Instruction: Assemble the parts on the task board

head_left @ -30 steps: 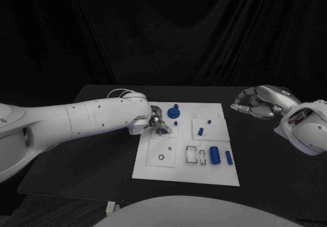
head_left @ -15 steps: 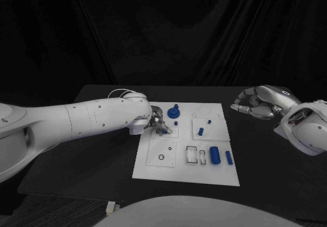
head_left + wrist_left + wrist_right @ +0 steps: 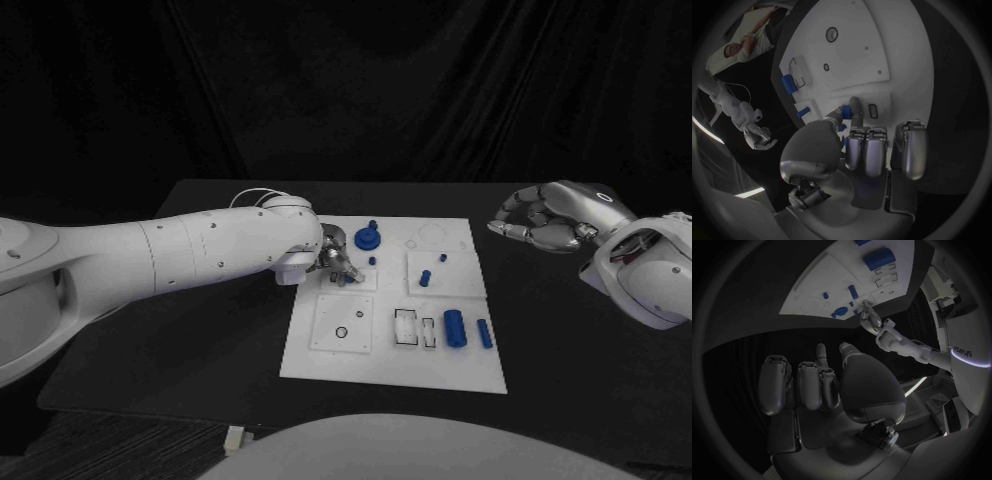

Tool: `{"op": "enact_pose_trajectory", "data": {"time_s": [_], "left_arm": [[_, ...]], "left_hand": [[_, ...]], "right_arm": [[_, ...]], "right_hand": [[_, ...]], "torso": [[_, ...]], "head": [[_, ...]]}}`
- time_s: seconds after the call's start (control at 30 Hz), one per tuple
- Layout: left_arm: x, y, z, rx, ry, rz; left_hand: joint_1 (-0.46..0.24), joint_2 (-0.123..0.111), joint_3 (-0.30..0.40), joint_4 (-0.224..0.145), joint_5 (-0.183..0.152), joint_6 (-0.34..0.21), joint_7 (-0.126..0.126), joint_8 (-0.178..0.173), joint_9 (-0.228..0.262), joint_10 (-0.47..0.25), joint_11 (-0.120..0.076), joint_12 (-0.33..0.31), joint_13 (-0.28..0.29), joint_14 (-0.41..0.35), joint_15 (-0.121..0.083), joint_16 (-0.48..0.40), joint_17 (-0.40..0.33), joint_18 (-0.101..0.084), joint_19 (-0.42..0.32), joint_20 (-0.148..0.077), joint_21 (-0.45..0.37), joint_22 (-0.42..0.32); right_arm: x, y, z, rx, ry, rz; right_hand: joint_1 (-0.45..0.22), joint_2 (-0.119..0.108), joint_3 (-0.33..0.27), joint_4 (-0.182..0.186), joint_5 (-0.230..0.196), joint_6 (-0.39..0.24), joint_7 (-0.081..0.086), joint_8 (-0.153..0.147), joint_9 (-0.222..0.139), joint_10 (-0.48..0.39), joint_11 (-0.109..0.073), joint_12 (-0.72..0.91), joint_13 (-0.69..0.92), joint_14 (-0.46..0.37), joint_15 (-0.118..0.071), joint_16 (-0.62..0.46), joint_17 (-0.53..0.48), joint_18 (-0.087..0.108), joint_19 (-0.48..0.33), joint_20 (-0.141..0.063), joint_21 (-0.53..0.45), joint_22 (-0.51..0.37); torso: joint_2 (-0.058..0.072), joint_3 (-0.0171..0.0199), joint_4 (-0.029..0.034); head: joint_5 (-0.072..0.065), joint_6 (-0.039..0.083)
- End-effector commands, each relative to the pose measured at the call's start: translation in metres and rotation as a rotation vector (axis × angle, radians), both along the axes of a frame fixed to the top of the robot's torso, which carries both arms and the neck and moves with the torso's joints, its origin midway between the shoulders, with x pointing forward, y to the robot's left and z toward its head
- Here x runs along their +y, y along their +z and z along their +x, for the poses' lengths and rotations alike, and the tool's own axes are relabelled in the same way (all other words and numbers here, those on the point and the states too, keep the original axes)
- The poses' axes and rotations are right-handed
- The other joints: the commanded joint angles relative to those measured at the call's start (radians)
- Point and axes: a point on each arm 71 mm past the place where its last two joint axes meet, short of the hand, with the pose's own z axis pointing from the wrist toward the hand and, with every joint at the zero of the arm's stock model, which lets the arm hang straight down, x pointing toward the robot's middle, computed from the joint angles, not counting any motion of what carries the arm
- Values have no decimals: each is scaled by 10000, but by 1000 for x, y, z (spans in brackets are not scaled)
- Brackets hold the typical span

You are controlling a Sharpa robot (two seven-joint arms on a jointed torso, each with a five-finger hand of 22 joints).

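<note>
The left hand (image 3: 335,262) pinches a small blue part (image 3: 845,112) over the task board's (image 3: 433,370) left side; the right hand (image 3: 541,222) hangs curled, holding nothing, to the board's right.

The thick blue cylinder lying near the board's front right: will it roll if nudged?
Probably. The thick blue cylinder lies on its side on the flat white task board, so a sideways nudge may roll it. It looks rigid, likely light plastic.

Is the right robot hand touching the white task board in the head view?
No. The right robot hand is off to the side of the task board, apart from it, fingers curled, holding nothing.
</note>
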Motion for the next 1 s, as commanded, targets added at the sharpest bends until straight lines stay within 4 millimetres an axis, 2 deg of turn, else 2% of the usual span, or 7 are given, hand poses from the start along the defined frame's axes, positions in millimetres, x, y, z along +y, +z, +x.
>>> {"op": "enact_pose_trajectory", "data": {"time_s": [0.03, 0.23, 0.4, 0.73, 1.0], "left_arm": [[-2, 0, 0, -122, -72, -278], [-3, 1, 0, -238, -123, -468], [-3, 0, 0, -190, -171, -464], [2, 5, -3, -104, -184, -345], [7, 23, 2, -142, -293, -98]], "left_hand": [[193, 90, 90, -36, 4, -29, -66, 31, 25, 1026, -84, -6, 2626, 1038, -60, 25, 2633, 158, -11, -78, -12, 1574], [316, 334, 282, -28, 4, -33, -59, 47, 75, 1026, -85, -6, 2626, 1038, -68, 25, 2633, 158, -7, -93, -25, 1579], [300, 402, 322, 23, 12, -51, -41, 42, 88, 1026, -76, -6, 2626, 1038, -64, 25, 2633, 163, -21, -94, -48, 1569], [266, 398, 314, 60, -2, -64, -30, 36, 94, 1026, -68, -6, 2626, 1038, -60, 25, 2633, 168, -36, -92, -69, 1557], [213, 371, 295, 109, 14, -82, -19, 28, 102, 1026, -57, -6, 2626, 1038, -51, 25, 2633, 174, -53, -88, -95, 1544]], "right_arm": [[-1, -1, 0, 50, -90, -36], [-1, -1, 0, 56, -89, -40], [-1, -2, 0, 71, -98, -47], [-1, -2, 0, 95, -131, -62], [-1, -2, 0, 105, -137, -70]], "right_hand": [[71, 23, -20, 0, 65, 64, -6, 2, -9, 1045, 92, 25, 2635, 482, 79, -55, -13, 81, 194, 77, -32, 1898], [73, 32, -19, 5, 65, 72, -7, 5, -9, 1045, 94, 25, 2635, 479, 80, -65, -34, 85, 189, 78, -47, 1894], [76, 41, -16, 8, 65, 78, -8, 7, -10, 1045, 96, 25, 2635, 476, 81, -73, -51, 87, 185, 78, -58, 1891], [83, 55, -12, 10, 64, 87, -9, 10, -10, 1045, 97, 25, 2635, 476, 82, -73, -49, 87, 185, 79, -58, 1891], [85, 57, -11, 10, 63, 88, -9, 11, -11, 1045, 97, 25, 2635, 475, 82, -75, -53, 90, 179, 79, -73, 1886]], "torso": [[-1, -3, 0], [2, -3, -4], [3, 0, -4], [0, -2, 1], [-2, 0, -2]], "head": [[-10, 2], [-13, 2], [-16, 2], [-61, 2], [-69, 2]]}}
